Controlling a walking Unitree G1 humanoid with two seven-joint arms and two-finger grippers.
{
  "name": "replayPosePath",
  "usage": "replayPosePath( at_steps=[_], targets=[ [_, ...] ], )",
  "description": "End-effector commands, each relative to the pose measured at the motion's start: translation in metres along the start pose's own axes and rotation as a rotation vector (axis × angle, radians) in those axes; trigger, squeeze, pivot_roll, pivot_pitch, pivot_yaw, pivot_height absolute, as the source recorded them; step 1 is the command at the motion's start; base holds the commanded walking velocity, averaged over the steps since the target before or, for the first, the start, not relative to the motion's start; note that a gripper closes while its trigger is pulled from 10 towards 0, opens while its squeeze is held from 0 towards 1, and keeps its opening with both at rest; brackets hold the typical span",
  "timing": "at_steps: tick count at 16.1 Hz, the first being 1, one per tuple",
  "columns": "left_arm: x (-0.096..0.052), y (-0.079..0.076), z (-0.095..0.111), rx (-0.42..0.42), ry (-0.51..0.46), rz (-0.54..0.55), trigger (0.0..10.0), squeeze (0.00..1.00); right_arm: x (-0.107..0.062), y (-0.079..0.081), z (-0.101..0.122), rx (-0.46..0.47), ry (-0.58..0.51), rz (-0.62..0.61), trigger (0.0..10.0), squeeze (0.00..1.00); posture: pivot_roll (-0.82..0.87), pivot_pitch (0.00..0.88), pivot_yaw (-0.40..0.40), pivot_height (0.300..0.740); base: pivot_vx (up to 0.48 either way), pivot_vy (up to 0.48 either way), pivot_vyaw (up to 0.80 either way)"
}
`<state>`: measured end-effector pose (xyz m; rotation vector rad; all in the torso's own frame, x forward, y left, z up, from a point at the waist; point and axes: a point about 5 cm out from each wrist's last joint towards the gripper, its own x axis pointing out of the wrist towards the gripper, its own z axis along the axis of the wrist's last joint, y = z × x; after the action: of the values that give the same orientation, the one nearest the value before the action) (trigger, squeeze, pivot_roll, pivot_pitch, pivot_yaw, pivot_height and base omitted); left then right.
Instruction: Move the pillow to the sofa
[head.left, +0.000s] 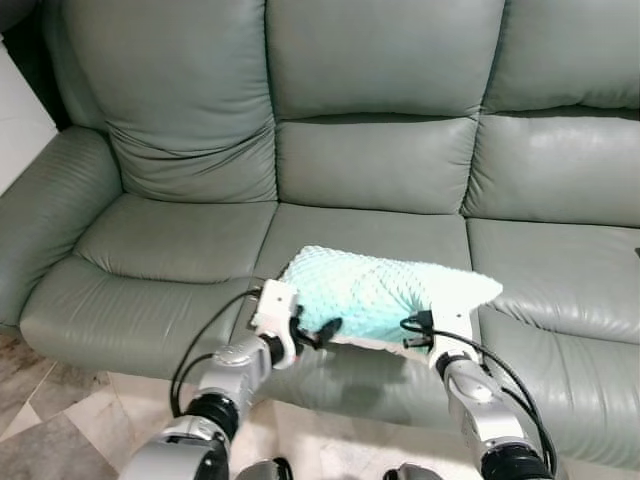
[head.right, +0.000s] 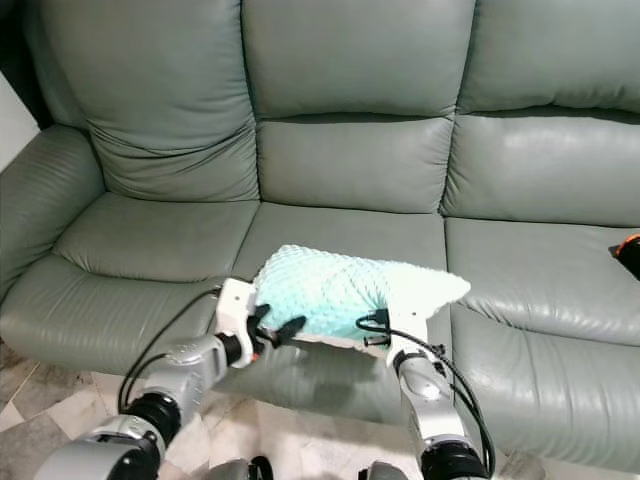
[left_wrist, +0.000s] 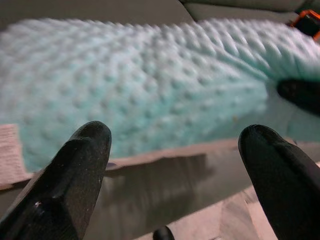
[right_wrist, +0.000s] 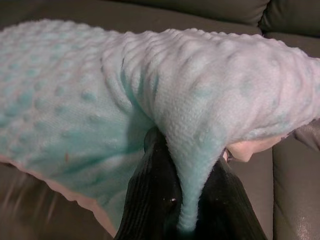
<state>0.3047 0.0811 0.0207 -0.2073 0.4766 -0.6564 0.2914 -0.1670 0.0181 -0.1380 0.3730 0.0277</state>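
A mint-green dotted pillow (head.left: 385, 290) lies on the front edge of the grey-green sofa's (head.left: 180, 240) middle seat. My right gripper (right_wrist: 192, 200) is shut on a fold of the pillow's (right_wrist: 75, 100) fabric at its right end, also seen from the head at the right gripper (head.left: 418, 332). My left gripper (head.left: 318, 332) is at the pillow's left end, low by the seat's front edge. In the left wrist view its fingers (left_wrist: 75, 170) stand wide apart with nothing between them, and the pillow (left_wrist: 150, 85) lies just beyond their tips.
The sofa's left armrest (head.left: 50, 210) and tall back cushions (head.left: 370, 60) frame the seats. A small orange and black object (head.right: 630, 252) lies on the right seat. Tiled floor (head.left: 40, 430) lies below the sofa's front.
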Motion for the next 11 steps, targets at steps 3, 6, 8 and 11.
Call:
replayPosePath(
  at_steps=[3,6,8,11],
  targets=[
    [-0.006,0.007,-0.006,0.026,0.029,0.031,10.0,0.0,-0.003,-0.001,0.0,-0.021,0.014,-0.026,10.0,0.0,-0.13,0.109,0.12,0.74,0.0,0.0,0.0],
    [-0.006,0.007,-0.006,0.027,0.03,0.029,10.0,0.0,-0.005,-0.006,0.001,-0.028,0.003,-0.05,10.0,1.0,-0.13,0.104,0.118,0.74,0.0,0.0,0.0],
    [-0.006,0.008,-0.005,0.031,0.029,0.034,10.0,0.0,-0.003,-0.005,-0.011,-0.079,0.117,-0.016,10.0,1.0,-0.14,0.1,0.118,0.74,0.0,0.0,0.0],
    [-0.007,0.01,-0.004,0.037,0.03,0.041,10.0,0.0,-0.009,-0.003,-0.028,-0.094,0.21,0.013,0.0,0.0,-0.13,0.097,0.115,0.74,0.0,0.0,0.0]
  ],
)
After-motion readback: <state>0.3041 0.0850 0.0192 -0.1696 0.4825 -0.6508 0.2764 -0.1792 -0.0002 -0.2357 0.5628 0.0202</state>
